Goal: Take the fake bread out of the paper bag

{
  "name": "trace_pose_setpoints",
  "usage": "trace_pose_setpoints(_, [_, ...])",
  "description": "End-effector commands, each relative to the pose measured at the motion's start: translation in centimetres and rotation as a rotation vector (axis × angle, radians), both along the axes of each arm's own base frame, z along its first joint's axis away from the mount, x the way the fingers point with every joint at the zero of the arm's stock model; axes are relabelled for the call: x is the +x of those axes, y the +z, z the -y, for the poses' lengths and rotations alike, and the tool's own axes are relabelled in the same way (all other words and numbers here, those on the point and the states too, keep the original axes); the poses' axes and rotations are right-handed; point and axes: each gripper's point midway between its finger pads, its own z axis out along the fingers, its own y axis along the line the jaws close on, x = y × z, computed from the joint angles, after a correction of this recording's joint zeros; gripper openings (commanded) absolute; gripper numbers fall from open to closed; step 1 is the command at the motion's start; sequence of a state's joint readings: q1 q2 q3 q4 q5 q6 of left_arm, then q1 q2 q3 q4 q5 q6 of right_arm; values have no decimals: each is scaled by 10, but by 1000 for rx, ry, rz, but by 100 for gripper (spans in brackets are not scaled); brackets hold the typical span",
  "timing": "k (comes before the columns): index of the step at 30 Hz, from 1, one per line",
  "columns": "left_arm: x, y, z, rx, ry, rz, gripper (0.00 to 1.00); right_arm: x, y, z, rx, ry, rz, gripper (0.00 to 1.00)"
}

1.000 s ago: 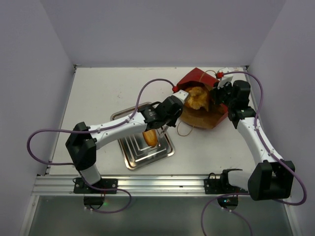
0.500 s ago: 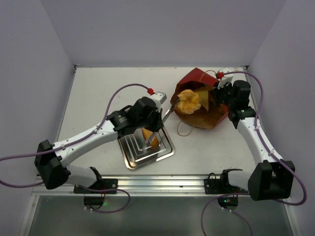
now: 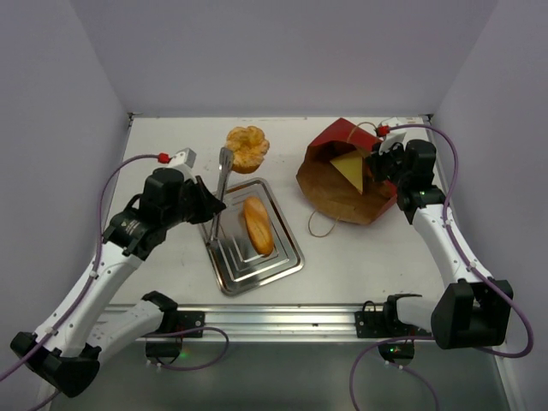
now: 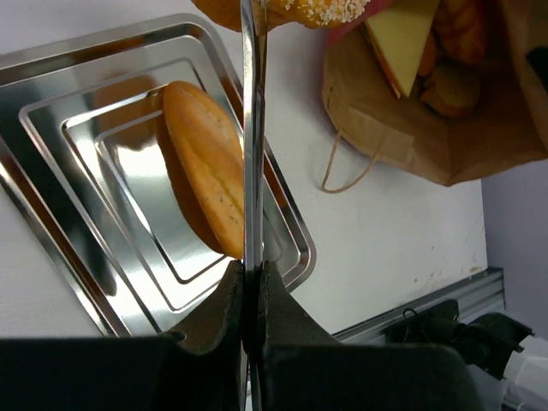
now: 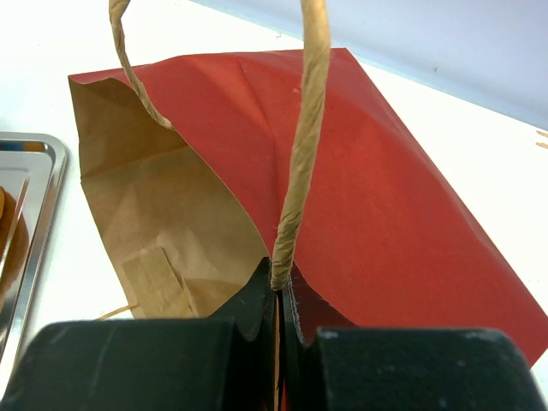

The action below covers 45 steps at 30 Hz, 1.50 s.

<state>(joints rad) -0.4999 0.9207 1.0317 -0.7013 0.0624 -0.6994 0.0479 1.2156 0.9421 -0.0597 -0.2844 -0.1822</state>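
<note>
Clamping thin metal tool between shut jaws, left gripper above tray. Oblong loaf lying in tray. Tool's far end at seeded bun past tray's far edge; contact unclear. Right gripper pinched tight on string handle of paper bag, bag lying on table, mouth toward tray. Yellow wedge inside mouth.
</note>
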Motion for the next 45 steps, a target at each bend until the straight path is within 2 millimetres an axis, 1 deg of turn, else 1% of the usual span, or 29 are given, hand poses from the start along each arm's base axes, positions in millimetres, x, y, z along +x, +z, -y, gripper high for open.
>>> trace_pose_setpoints(1, [-8,-2,-18,-66,91,-57,0,-4,8,-4,27,22,19,0])
trace_pose_setpoints(2, [-9,-4,-20,-85,112,-74,0,-4,8,-4,27,21,19,0])
trace_pose_setpoints(3, [-10,-11,-25,-87,134,-90,0,-4,9,-4,27,21,19,0])
trace_pose_setpoints(5, [-13,-15,-29,-106,166,-108,0,-4,9,-5,28,24,20,0])
trace_pose_setpoints(6, [-13,-23,-34,-110,190,-125,0,-5,9,-4,28,22,20,0])
trace_pose_setpoints(7, [-15,-22,-36,-126,198,-117,0,-5,11,-4,28,22,23,0])
trace_pose_setpoints(9, [-16,-27,-40,-147,233,-135,0,-5,11,-4,27,24,24,0])
trace_pose_setpoints(10, [-19,-35,-42,-146,244,-147,0,-5,11,-5,28,27,24,0])
trace_pose_setpoints(12, [-21,-43,-46,-152,271,-159,0,-5,10,-5,29,29,21,0])
trace_pose_setpoints(13, [-24,-54,-48,-148,282,-173,0,-5,11,-5,27,29,23,0])
trace_pose_setpoints(14, [-24,-59,-48,-152,287,-178,0,-5,10,-6,27,31,21,0])
trace_pose_setpoints(16, [-25,-67,-47,-164,283,-188,0,-5,10,-5,29,30,22,0])
trace_pose_setpoints(17, [-28,-76,-43,-174,269,-214,0,-5,10,-6,29,32,21,0])
trace_pose_setpoints(22, [-31,-81,-44,-167,259,-221,0,-4,9,-5,27,29,20,0])
trace_pose_setpoints(27, [-39,-95,-44,-170,255,-245,0,-4,7,-6,28,30,15,0])
trace_pose_setpoints(34, [-46,-108,-40,-192,240,-273,0,-4,7,-5,28,29,13,0])
trace_pose_setpoints(38, [-47,-109,-39,-198,236,-274,1,-3,8,-5,28,27,16,0])
trace_pose_setpoints(43, [-47,-108,-38,-201,229,-272,19,-4,6,-5,28,29,12,0])
trace_pose_setpoints(44, [-47,-108,-38,-200,229,-273,26,-4,7,-5,27,29,14,0])
trace_pose_setpoints(45, [-47,-107,-38,-201,228,-272,29,-4,7,-5,26,28,14,0])
